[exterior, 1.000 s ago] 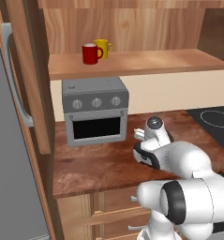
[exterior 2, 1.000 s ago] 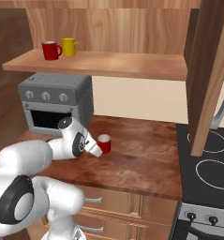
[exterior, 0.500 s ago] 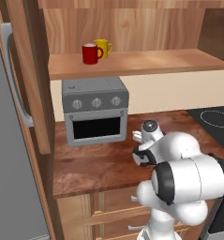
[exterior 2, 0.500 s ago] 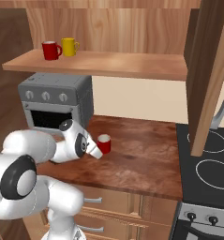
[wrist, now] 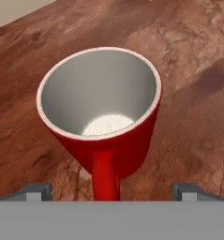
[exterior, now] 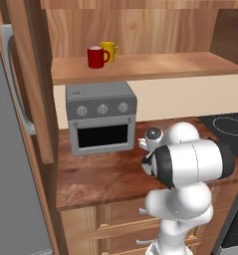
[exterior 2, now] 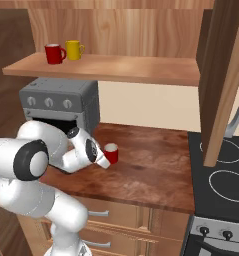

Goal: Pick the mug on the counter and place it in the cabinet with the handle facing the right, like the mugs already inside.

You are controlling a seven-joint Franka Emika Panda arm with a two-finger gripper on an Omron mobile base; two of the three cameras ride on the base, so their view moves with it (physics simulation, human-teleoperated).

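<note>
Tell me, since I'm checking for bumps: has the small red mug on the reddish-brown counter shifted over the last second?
No. The small red mug stands at the same spot right of the grey toaster oven, on the reddish-brown counter.

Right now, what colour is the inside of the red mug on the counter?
Pale grey-white inside the small red cylindrical mug, clearest in the hand view.

No writing to read anywhere from where I stand: the toaster oven has three plain knobs (no markings I can make out), and the mug is bare red.
</note>
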